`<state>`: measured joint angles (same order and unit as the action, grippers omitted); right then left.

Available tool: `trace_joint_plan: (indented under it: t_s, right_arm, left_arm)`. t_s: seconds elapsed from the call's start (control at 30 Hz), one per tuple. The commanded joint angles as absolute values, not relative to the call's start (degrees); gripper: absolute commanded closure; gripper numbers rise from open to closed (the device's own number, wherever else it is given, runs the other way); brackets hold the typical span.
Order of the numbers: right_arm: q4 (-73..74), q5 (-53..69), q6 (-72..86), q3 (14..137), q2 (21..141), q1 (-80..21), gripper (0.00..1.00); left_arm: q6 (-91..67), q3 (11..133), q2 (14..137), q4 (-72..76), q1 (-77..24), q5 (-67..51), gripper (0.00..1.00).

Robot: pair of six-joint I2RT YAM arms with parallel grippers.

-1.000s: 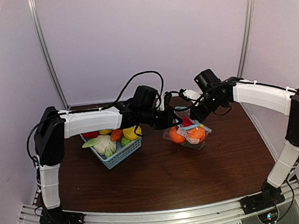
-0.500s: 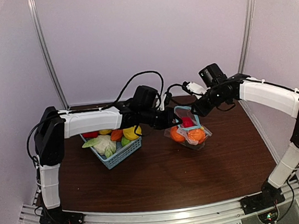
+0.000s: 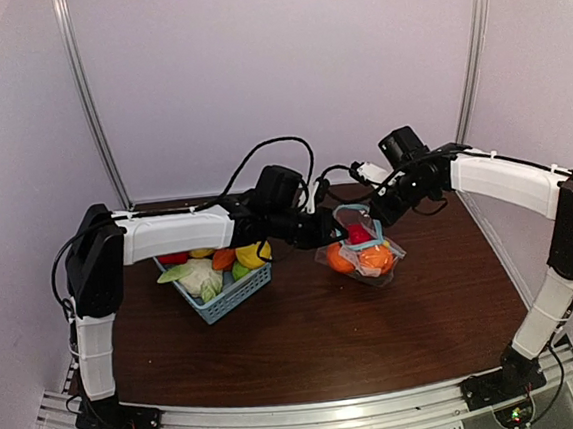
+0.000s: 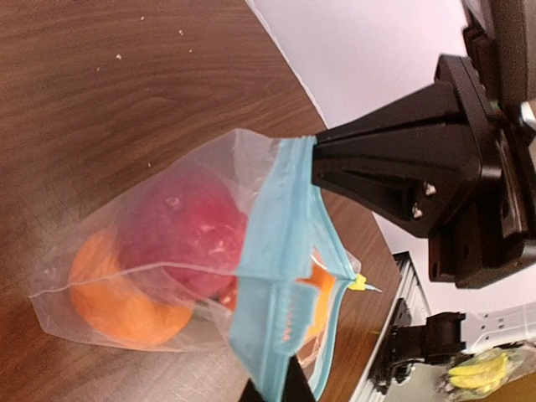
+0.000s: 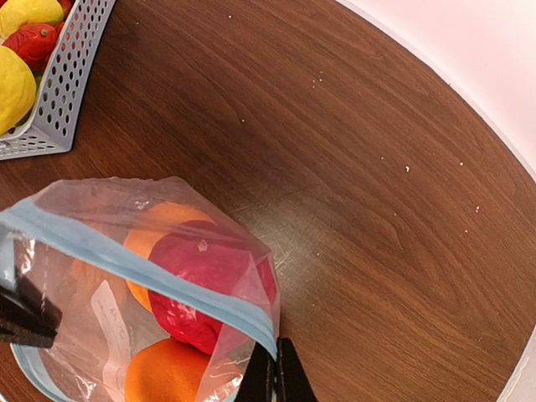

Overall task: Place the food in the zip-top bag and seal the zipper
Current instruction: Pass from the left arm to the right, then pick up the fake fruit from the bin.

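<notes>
Right wrist view: crinkly clear plastic zip-top bag point(image 5: 92, 205), lower left of frame on the brown wooden table point(image 5: 377, 167), holds red and orange toy food point(image 5: 209, 276). Right gripper point(image 5: 274, 375) and left gripper point(image 4: 272, 387) each pinch its light-blue zipper strip point(image 4: 280, 226). Sealing appears in hand; next move calls for pressing along the strip.

basket point(image 5: 71, 75) cropped at left edge, zip-top bag point(image 5: 100, 301) bottom cut off
</notes>
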<state>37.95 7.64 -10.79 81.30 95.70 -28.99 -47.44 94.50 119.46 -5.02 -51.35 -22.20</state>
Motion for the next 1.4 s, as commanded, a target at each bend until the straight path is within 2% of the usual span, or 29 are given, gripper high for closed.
trace_joint_plan:
  t_s: [0.0, 0.07, 0.2, 0.27, 0.33, 0.4, 0.53, 0.6, 0.73, 0.87, 1.0, 1.17, 1.37]
  right_arm:
    - [38.5, 8.5, -9.9, 82.2, 95.6, -27.8, 1.00]
    - [38.3, 8.5, -9.8, 82.0, 95.1, -27.5, 1.00]
    - [38.0, 9.0, -9.8, 81.5, 94.4, -27.0, 1.00]
    - [37.8, 9.2, -9.8, 81.2, 94.2, -26.9, 1.00]
    - [37.8, 9.5, -9.8, 80.9, 94.0, -26.8, 1.00]
    - [37.6, 9.5, -9.9, 80.7, 93.8, -26.8, 1.00]
    - [37.5, 9.8, -9.9, 80.3, 93.2, -26.7, 1.00]
    - [37.5, 10.1, -9.9, 80.1, 92.8, -26.6, 1.00]
    - [37.3, 10.7, -9.8, 79.6, 92.2, -26.6, 1.00]
    - [37.3, 11.1, -9.8, 79.6, 91.8, -26.6, 1.00]
    - [37.4, 11.7, -9.7, 79.5, 91.9, -26.6, 1.00]
    - [37.3, 12.2, -9.8, 79.0, 91.7, -26.6, 1.00]
    - [37.4, 12.4, -9.7, 79.2, 91.5, -26.6, 1.00]
  left_arm:
    - [-45.0, 94.2, 117.7, -6.7, -50.8, -20.6, 0.69]
    - [-41.3, 96.3, 117.2, -10.5, -50.8, -19.3, 0.51]
    - [-32.9, 97.1, 111.2, -19.8, -50.8, -10.4, 0.25]
    - [-29.1, 95.9, 107.0, -23.4, -50.6, -4.2, 0.15]
    - [-25.9, 94.7, 103.8, -27.1, -50.0, 0.7, 0.12]
    - [-23.6, 93.5, 101.4, -31.6, -48.8, 5.1, 0.12]
    - [-18.7, 88.6, 96.8, -37.8, -43.9, 9.3, 0.20]
    - [-16.4, 85.7, 94.5, -39.3, -40.9, 8.2, 0.25]
    - [-6.4, 80.1, 91.7, -37.9, -39.0, 5.2, 0.25]
    - [3.1, 78.2, 93.9, -37.7, -38.4, 3.8, 0.28]
    - [5.9, 79.9, 96.9, -37.6, -36.3, 0.4, 0.31]
    - [8.1, 82.0, 101.0, -39.4, -34.7, 1.7, 0.42]
    - [9.2, 79.9, 101.8, -37.6, -34.6, 3.1, 0.43]
